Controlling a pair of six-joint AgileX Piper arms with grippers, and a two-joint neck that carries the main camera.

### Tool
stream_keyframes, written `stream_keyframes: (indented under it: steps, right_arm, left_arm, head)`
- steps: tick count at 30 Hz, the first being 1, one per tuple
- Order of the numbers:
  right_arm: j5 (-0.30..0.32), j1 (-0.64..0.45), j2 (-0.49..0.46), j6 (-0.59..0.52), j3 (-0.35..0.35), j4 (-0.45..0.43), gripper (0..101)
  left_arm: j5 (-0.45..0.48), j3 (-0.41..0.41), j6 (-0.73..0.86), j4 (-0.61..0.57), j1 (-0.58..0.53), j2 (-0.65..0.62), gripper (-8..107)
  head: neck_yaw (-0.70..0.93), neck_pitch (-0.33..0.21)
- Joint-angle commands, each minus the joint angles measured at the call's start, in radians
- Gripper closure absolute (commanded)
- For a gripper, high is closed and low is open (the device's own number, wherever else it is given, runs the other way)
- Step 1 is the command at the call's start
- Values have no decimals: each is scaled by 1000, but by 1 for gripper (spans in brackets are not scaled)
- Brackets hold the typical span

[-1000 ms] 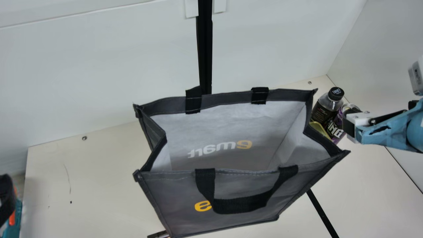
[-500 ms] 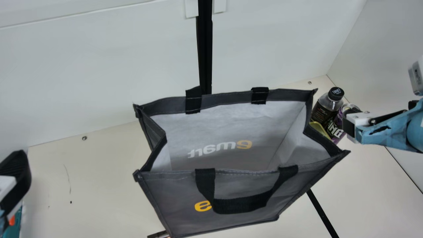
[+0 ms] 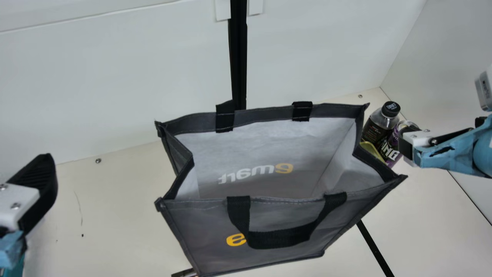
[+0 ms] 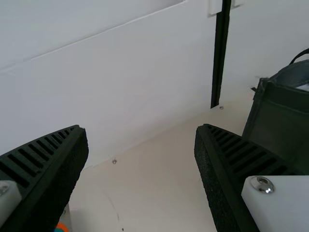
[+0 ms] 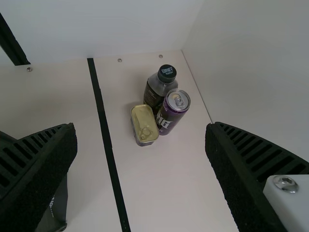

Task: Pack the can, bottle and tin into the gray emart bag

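The gray emart bag (image 3: 284,223) stands wide-mouthed mid-table, its inside showing no items. Behind its right edge are the black-capped bottle (image 3: 380,125), the purple can (image 3: 393,148) and the gold tin (image 3: 371,149), close together. My right gripper (image 3: 406,148) is held above the can's side; in the right wrist view my right gripper (image 5: 141,140) is open, with tin (image 5: 145,123), can (image 5: 172,110) and bottle (image 5: 159,87) farther off between its fingers. At the far left, away from the bag, is my left gripper (image 3: 42,188); in the left wrist view my left gripper (image 4: 141,133) is open and empty.
White walls (image 3: 115,77) rise behind and to the right of the cream table (image 3: 115,231). A teal object (image 3: 19,269) lies at the lower left edge. Black strips run across the table and up the wall.
My left gripper has come into view from the left edge, moving right and up toward the back. The right arm, the bag and the three items have stayed put.
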Motion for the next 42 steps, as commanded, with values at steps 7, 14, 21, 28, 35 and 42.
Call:
stream_keyframes:
  steps: [7,14,21,28,35,42]
  right_arm:
    - [0,0,0,0,0,0,10]
    - [0,0,0,0,0,0,10]
    - [0,0,0,0,0,0,10]
    - [0,0,0,0,0,0,10]
    - [0,0,0,0,0,0,10]
    - [0,0,0,0,0,0,10]
  left_arm:
    - [0,-75,74,-50,-9,47,9]
    - [3,-143,142,-102,-16,97,9]
    - [14,-220,229,-169,-16,154,9]
    - [44,-314,314,-238,-8,222,9]
    - [78,-407,380,-293,-14,291,9]
    - [112,-492,428,-332,-37,357,9]
  head:
    - [-2,-23]
    - [-2,-23]
    - [-2,-23]
    - [-2,-23]
    - [-2,-23]
    - [-2,-23]
